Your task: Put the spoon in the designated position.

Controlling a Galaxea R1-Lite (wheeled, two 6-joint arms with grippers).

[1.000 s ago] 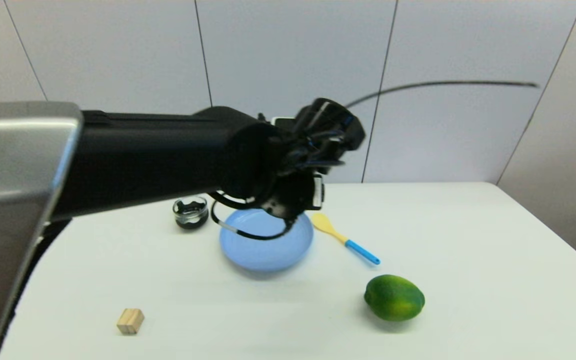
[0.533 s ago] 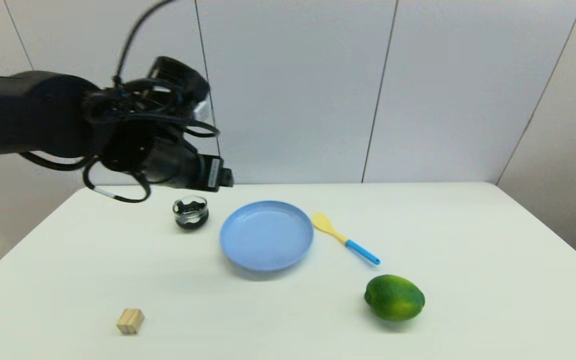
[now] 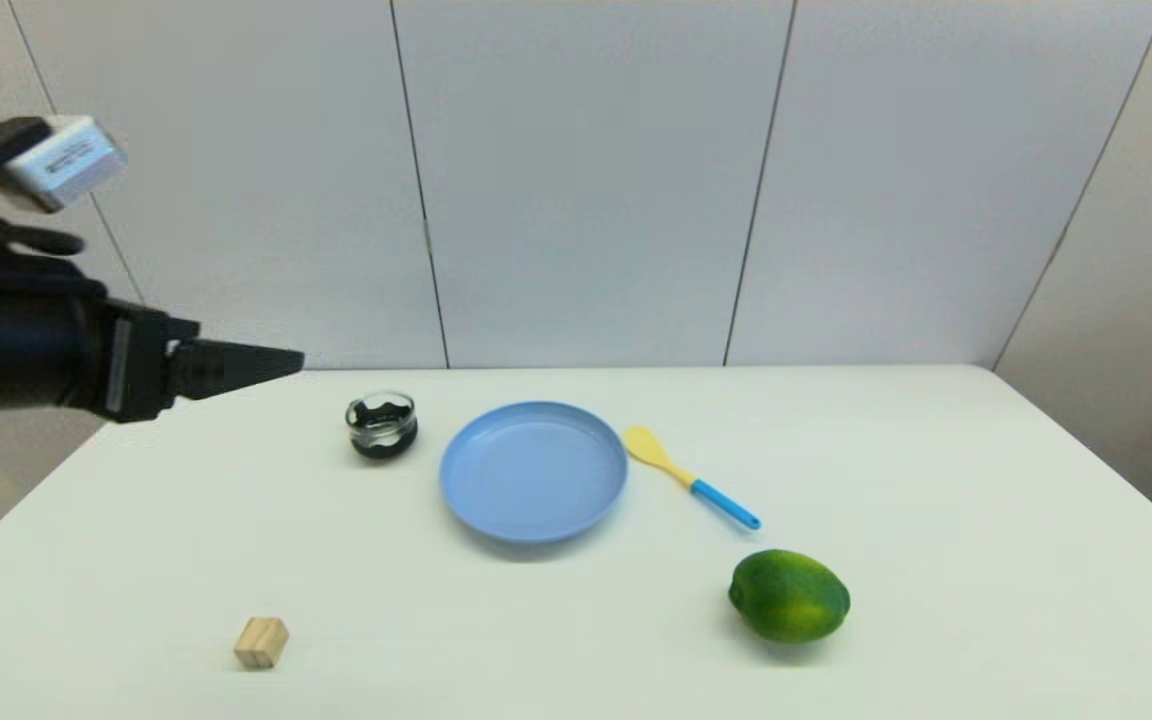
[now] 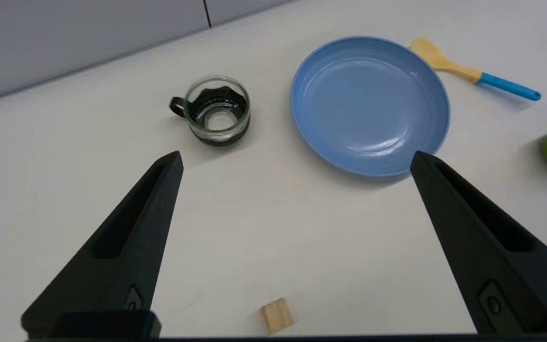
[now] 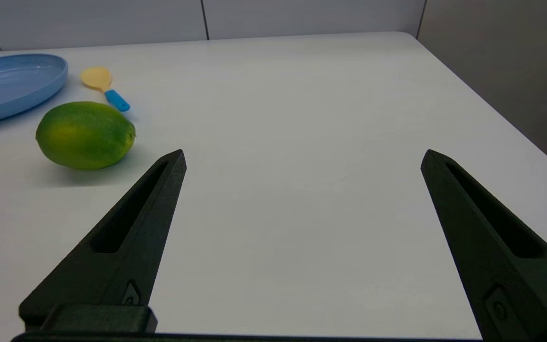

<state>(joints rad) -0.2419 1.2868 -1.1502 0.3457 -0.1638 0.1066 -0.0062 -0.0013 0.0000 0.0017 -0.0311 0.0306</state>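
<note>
The spoon (image 3: 691,478), pale yellow bowl and blue handle, lies flat on the white table just right of the light-blue plate (image 3: 533,470), with nothing touching it. It also shows in the left wrist view as the spoon (image 4: 473,73) and in the right wrist view as the spoon (image 5: 105,88). No mark on the tabletop shows the designated position. My left gripper (image 3: 286,362) hangs open and empty above the table's far left corner, pointing toward the plate, and it shows wide open (image 4: 296,156). My right gripper (image 5: 303,152) is open and empty, low over the table's right side.
A small glass cup (image 3: 381,425) stands left of the plate. A green lime (image 3: 789,595) sits in front of the spoon's handle. A wooden block (image 3: 261,641) lies near the front left. The table's right edge (image 3: 1086,460) runs close to the wall.
My left arm has swung away from above the plate to the far left of the table. The spoon, plate, lime, cup and block have not moved.
</note>
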